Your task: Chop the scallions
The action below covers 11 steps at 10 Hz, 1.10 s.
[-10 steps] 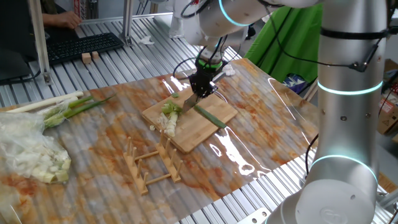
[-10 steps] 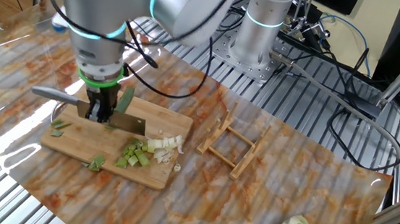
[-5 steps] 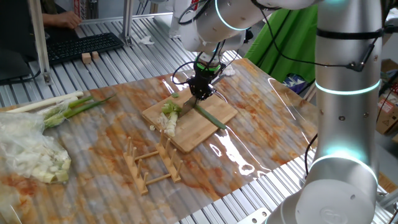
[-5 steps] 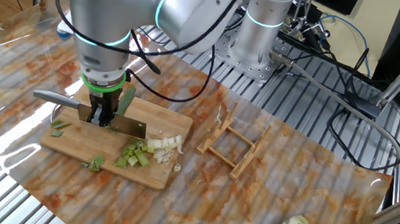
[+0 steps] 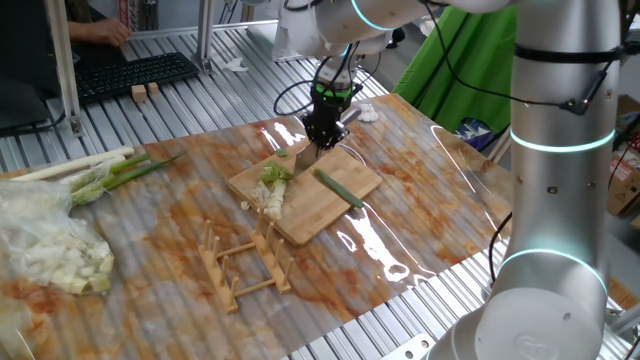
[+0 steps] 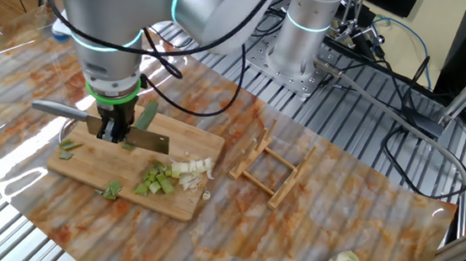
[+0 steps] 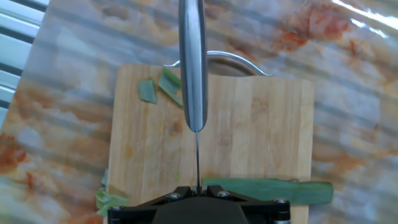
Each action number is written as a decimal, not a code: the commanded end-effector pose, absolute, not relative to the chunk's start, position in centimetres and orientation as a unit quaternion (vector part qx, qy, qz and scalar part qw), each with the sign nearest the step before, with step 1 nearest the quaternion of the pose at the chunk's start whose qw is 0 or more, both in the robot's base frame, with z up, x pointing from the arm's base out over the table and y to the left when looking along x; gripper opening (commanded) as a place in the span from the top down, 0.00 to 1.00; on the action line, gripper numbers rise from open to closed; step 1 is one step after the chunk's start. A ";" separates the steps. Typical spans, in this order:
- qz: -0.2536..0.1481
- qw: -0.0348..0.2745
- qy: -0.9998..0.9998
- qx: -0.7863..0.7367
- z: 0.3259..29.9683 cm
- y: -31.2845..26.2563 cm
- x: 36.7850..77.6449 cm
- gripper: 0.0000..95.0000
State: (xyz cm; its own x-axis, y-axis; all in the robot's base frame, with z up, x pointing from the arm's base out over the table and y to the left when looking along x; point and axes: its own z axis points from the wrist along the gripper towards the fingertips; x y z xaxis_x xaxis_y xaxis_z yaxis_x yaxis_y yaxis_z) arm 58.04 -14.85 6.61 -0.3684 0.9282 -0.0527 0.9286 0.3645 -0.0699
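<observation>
My gripper (image 5: pixel 322 135) (image 6: pixel 115 129) (image 7: pixel 198 190) is shut on a knife (image 6: pixel 143 140), held above the bamboo cutting board (image 5: pixel 335 208) (image 6: pixel 90 169) (image 7: pixel 261 124). The hand view looks along the blade's thin spine to the steel handle (image 7: pixel 193 62). A long green scallion piece (image 5: pixel 338 187) (image 7: pixel 267 190) lies on the board just to one side of the blade. Chopped white and pale-green scallion bits (image 5: pixel 272 190) (image 6: pixel 174 174) sit in a small pile at the board's other end. Two green scraps (image 7: pixel 158 87) lie near the handle.
A wooden rack (image 5: pixel 245 265) (image 6: pixel 272 172) lies beside the board. A bundle of whole stalks (image 5: pixel 100 170) and a pale heap in clear plastic (image 5: pixel 50 245) lie at the table's left. A keyboard (image 5: pixel 130 72) is behind. The robot's base (image 6: pixel 305 35) stands at the table's edge.
The gripper has lifted the knife a little. The scallion pieces have not moved.
</observation>
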 end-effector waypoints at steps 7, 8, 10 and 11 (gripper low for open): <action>-0.030 0.004 0.837 0.546 6.2 -15.6 56.5 1.00; -0.030 0.005 0.838 0.545 6.1 -15.8 56.5 1.00; -0.025 0.004 0.839 0.544 5.9 -16.2 56.3 1.00; -0.022 0.002 0.839 0.544 5.8 -16.3 56.3 1.00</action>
